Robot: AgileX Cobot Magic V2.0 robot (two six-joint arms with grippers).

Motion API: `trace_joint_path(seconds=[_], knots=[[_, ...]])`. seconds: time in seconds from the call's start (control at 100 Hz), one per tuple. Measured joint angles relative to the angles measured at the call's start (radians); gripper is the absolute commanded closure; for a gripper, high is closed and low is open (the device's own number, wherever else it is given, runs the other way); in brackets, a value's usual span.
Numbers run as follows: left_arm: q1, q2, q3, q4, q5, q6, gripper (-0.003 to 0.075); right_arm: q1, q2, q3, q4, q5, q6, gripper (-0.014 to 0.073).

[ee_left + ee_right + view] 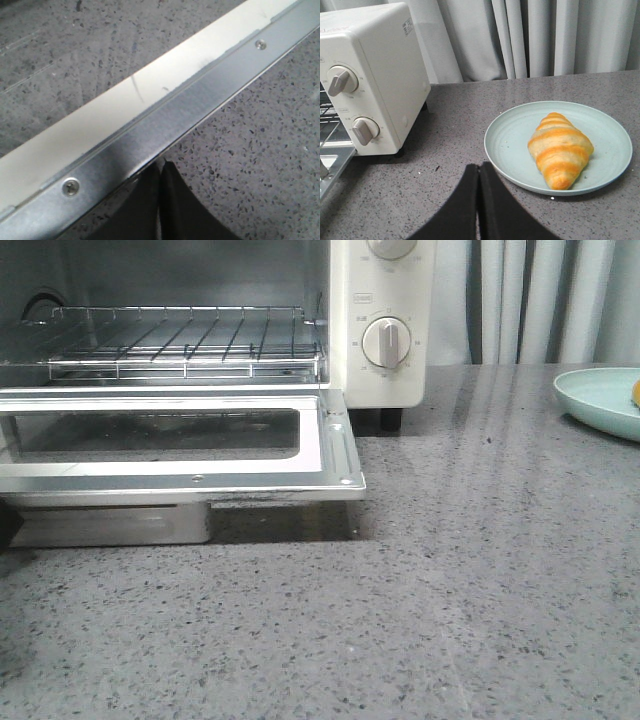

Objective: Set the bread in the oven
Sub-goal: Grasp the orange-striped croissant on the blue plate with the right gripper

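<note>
The left gripper [161,167] shows as two black fingers pressed together at the lower centre of the left wrist view, jaws clenched and grasping nothing. Their tips sit at the brushed-metal edge of the drop-down oven door [165,120], which crosses that frame diagonally over the speckled grey stone countertop [260,150].

The right gripper [479,170] appears at the lower centre of the right wrist view, jaws likewise clenched and empty, above the countertop.

The golden-orange croissant-shaped bread with cream stripes [561,151] lies at the centre right of the right wrist view, on the pale mint-green round plate [515,140]. In the front view, the plate is cut off by the right edge of the frame.

The cream-white countertop toaster oven [385,375] occupies the upper left of the front view. Its door is lowered flat, and the wire rack [185,340] inside carries nothing. Grey curtains [530,35] hang behind the countertop.
</note>
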Motion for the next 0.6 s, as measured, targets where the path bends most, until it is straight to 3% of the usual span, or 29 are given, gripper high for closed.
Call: trace_joint_path(seconds=[0.15, 0.42, 0.6], knots=[[0.0, -0.058, -0.012, -0.049, 0.014, 0.0, 0.0741, 0.0, 0.094, -0.107, 0.019, 0.088, 0.0, 0.0617], [0.0, -0.338, -0.037, -0.103, 0.008, 0.0, 0.0742, -0.006, 0.451, -0.47, -0.04, 0.265, -0.002, 0.0307], [0.0, -0.501, -0.039, -0.107, 0.008, 0.0, 0.0742, -0.077, 0.755, -0.637, -0.09, 0.35, -0.002, 0.0295]])
